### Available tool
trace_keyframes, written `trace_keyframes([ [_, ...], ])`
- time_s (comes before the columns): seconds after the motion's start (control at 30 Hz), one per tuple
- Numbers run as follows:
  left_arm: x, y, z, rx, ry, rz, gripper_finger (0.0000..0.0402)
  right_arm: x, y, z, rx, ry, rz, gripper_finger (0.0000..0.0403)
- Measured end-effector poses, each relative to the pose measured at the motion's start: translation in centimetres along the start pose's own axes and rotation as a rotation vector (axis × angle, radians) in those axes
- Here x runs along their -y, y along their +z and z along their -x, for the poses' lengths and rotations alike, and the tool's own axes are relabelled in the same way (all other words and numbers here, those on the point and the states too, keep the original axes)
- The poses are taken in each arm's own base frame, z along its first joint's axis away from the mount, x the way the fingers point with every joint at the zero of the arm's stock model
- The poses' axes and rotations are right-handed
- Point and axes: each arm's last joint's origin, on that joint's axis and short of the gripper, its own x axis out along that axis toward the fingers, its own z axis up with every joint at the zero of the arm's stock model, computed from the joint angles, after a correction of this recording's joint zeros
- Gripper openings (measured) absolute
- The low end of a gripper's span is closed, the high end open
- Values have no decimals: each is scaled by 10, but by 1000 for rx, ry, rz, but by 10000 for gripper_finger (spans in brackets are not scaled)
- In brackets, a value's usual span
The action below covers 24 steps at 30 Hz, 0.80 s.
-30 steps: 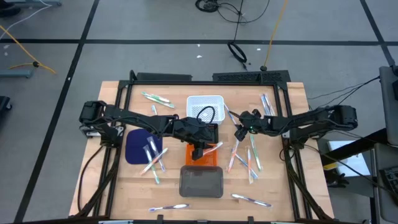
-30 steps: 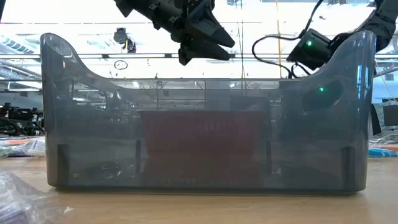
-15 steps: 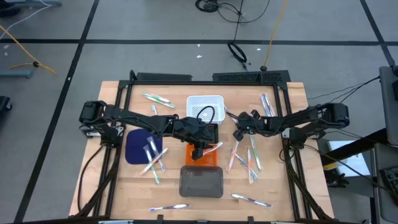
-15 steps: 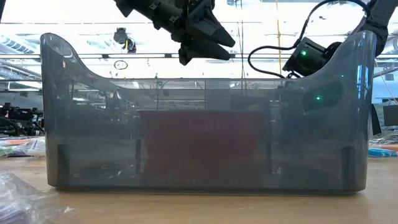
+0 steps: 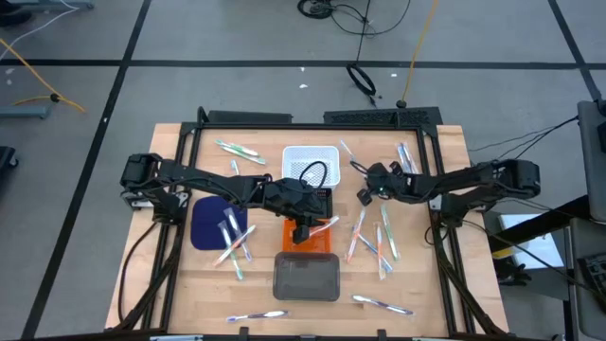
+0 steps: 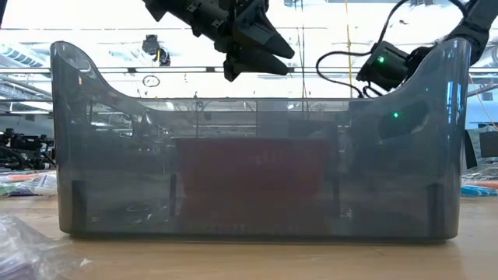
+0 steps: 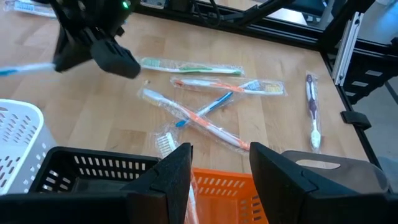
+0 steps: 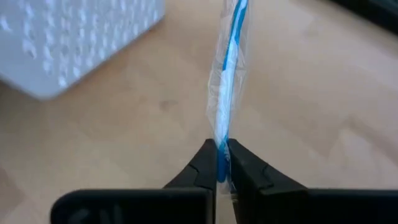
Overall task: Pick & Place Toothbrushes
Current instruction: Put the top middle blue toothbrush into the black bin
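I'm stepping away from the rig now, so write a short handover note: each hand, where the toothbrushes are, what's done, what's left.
Right hand: shut on a blue toothbrush in clear wrap, beside the white basket.
Left hand: open, holding nothing, above the orange basket, where one toothbrush lies across the rim.
Loose toothbrushes: a cluster right of the baskets, several on the blue mat, two at the far left, two along the near edge.
Done: one pick by the right hand.
Left: place it, then collect the rest. The grey bin looks empty.
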Motion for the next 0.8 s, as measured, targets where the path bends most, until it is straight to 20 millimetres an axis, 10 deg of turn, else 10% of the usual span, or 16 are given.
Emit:
trace_keyframes([
  [0.8, -2, 25, 3, 269, 72, 1, 166, -18, 49, 95, 579, 496, 104, 8],
])
